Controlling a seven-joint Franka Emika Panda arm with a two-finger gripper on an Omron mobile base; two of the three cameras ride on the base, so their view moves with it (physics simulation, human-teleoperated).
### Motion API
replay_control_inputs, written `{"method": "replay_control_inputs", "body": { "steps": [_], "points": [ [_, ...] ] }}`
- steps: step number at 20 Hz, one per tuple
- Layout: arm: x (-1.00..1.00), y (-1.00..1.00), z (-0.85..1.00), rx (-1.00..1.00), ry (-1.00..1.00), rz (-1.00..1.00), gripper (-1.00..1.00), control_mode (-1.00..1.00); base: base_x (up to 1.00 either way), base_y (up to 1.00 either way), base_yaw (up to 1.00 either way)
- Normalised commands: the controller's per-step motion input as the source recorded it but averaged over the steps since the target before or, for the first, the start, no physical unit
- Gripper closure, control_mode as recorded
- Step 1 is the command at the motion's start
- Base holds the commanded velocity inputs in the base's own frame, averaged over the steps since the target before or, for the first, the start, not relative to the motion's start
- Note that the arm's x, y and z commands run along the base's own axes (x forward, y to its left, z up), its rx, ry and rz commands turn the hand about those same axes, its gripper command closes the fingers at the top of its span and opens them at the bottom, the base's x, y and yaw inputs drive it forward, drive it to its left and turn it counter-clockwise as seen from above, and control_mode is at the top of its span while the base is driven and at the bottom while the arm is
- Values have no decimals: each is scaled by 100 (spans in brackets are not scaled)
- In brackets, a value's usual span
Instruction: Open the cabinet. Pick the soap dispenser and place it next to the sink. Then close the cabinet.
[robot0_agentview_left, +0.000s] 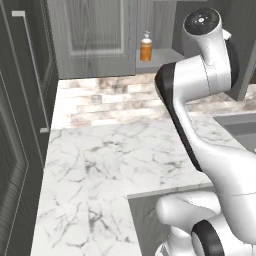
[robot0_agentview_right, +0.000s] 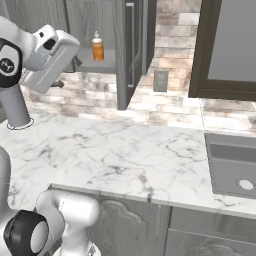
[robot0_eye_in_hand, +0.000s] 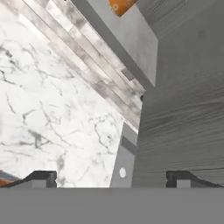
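soap dispenser (robot0_agentview_left: 146, 48): light, stiff, probably slick; upright on cabinet (robot0_agentview_right: 131, 50) shelf, upper centre.
hold: around its orange body.
tool (robot0_eye_in_hand: 111, 177): released, nothing held.

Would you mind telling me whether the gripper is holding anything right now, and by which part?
Nothing is held: the gripper is open and empty, and the soap dispenser stands on the cabinet shelf.

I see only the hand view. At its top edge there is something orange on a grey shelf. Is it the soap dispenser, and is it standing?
Observer: Yes, the soap dispenser stands upright on the shelf, white pump on top.
Operator: Is the door out of the way?
Observer: The cabinet door is swung open, right of the bottle.
Operator: Where is the sink?
Observer: The sink sits in the countertop, far right of the cabinet.
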Motion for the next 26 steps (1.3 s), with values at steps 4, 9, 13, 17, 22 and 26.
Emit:
{"method": "replay_control_inputs", "body": {
  "steps": [4, 9, 13, 17, 22, 26],
  "points": [
    [29, 17, -17, 38, -3, 23, -100, -100, 0, 0, 0],
    [36, 1, -32, 34, -19, 8, -100, -100, 0, 0, 0],
    [31, -1, -12, 23, -27, -3, -100, -100, 0, 0, 0],
    [6, 0, 0, 7, -16, -16, -100, -100, 0, 0, 0],
    [0, 5, 20, 6, -4, -12, -100, -100, 0, 0, 0],
    [-9, 2, 44, 9, -1, 0, -100, -100, 0, 0, 0]
  ]
}}
